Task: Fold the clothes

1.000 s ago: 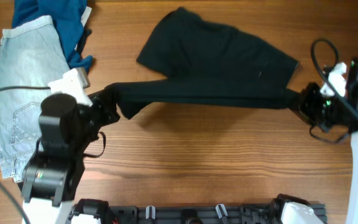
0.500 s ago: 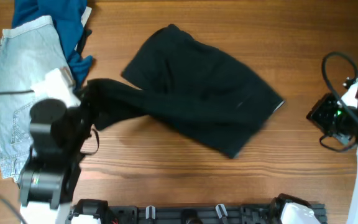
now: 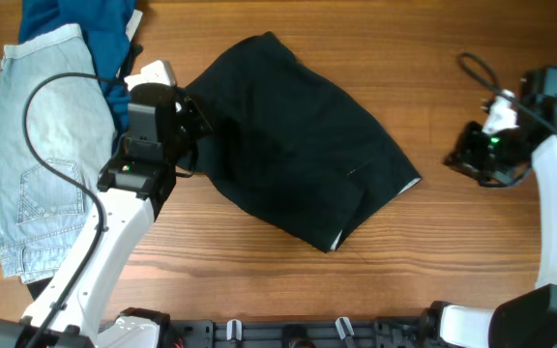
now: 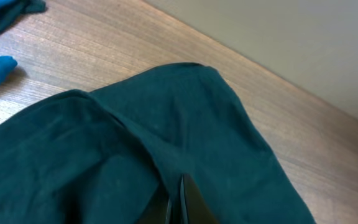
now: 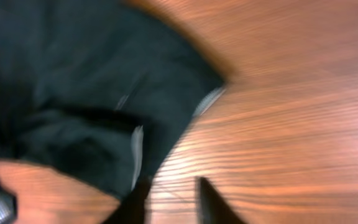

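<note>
Soft, even light from above fills the overhead view, which is sharp except for the motion-blurred right gripper, with only faint shadows on the wooden table (image 3: 259, 280). The left wrist view is clear, though the dark garment (image 4: 197, 124) swallows detail in its folds. The right wrist view is heavily smeared by motion blur, its wood glowing orange.

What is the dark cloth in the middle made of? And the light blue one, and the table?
The dark garment looks like soft, thin, matte fabric, maybe cotton: it drapes in loose folds. The light blue piece looks like faded denim, with stitched seams. The table looks like wood or wood-look laminate: grain lines show.
</note>
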Available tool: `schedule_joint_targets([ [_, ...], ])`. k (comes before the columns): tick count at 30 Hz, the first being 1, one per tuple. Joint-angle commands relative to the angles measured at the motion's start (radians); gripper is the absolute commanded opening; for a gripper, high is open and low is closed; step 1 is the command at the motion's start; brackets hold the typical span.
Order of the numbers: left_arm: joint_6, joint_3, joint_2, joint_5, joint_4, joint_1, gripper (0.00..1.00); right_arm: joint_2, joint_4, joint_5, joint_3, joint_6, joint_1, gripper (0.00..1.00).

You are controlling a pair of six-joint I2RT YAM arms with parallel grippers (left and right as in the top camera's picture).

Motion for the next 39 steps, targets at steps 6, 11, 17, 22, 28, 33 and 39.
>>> schedule_joint_targets([
  [6, 0.016, 0.003, -0.043, -0.021, 0.001, 0.044, 0.04, 0.006, 0.150, -0.117, -0.135, -0.148, 0.241, 0.79],
  [11, 0.016, 0.003, -0.090, -0.021, -0.027, 0.060, 0.04, 0.011, 0.344, -0.121, -0.263, -0.122, 0.332, 0.86],
  [17, 0.016, 0.003, -0.140, -0.022, -0.045, 0.063, 0.04, 0.058, 0.555, -0.123, -0.389, -0.145, 0.401, 0.86],
  [22, 0.016, 0.003, -0.154, -0.022, -0.051, 0.063, 0.04, 0.148, 0.643, -0.124, -0.416, -0.150, 0.430, 0.87],
  [28, 0.016, 0.003, -0.154, -0.026, -0.074, 0.063, 0.04, 0.232, 0.667, -0.158, -0.416, -0.147, 0.443, 0.65],
  [33, 0.016, 0.003, -0.154, -0.026, -0.075, 0.063, 0.04, 0.217, 0.649, -0.158, -0.405, -0.106, 0.440, 0.04],
  [39, 0.016, 0.003, -0.187, -0.062, -0.072, 0.063, 0.04, 0.103, 0.451, -0.117, -0.286, -0.099, 0.365, 0.04],
])
